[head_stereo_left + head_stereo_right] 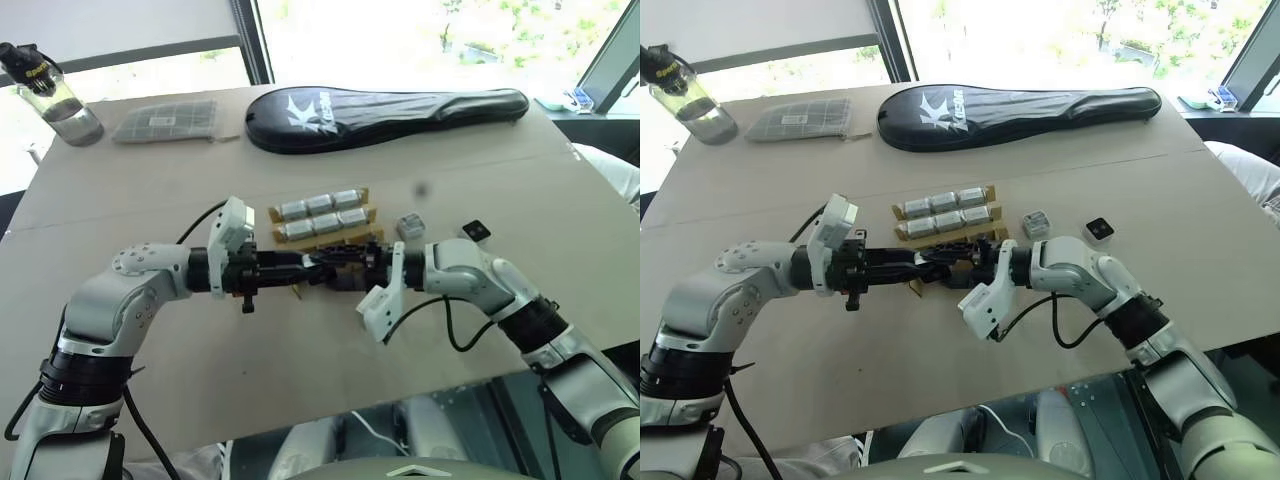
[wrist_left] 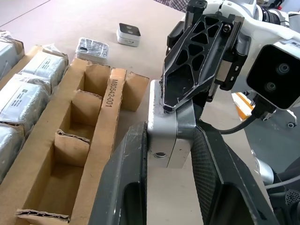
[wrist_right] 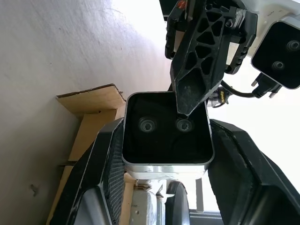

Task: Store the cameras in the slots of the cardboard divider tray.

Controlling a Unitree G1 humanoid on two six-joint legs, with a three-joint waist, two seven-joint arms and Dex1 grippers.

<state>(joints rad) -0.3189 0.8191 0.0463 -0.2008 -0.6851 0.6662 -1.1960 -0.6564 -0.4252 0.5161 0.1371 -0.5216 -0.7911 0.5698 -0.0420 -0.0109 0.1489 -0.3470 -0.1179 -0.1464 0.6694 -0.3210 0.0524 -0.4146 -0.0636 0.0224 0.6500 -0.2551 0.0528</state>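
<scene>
Just in front of the cardboard divider tray (image 1: 322, 220), your two claws meet tip to tip above the bench (image 1: 300, 340), with one camera (image 2: 165, 140) between them. Your left claw (image 2: 164, 145) is clamped on that camera's silver sides — the fingers (image 2: 129, 159) press it from both flanks. Your right claw (image 3: 164, 140) has the same camera between its fingers, black face toward its wrist view; I cannot tell whether those fingers are pressing it or standing just off it.

The tray lies in the middle of the bench. Its two far rows hold six wrapped cameras (image 1: 322, 212), while the near row's slots (image 2: 75, 140) stand bare. Just right of the tray, another wrapped camera (image 1: 410, 227) lies on the bench, and a little further right a bare one (image 1: 474, 231) rests black face up.

Along the far edge you have a black racket case (image 1: 385, 112), a grey gridded pouch (image 1: 165, 121) and a bottle (image 1: 55, 95).
</scene>
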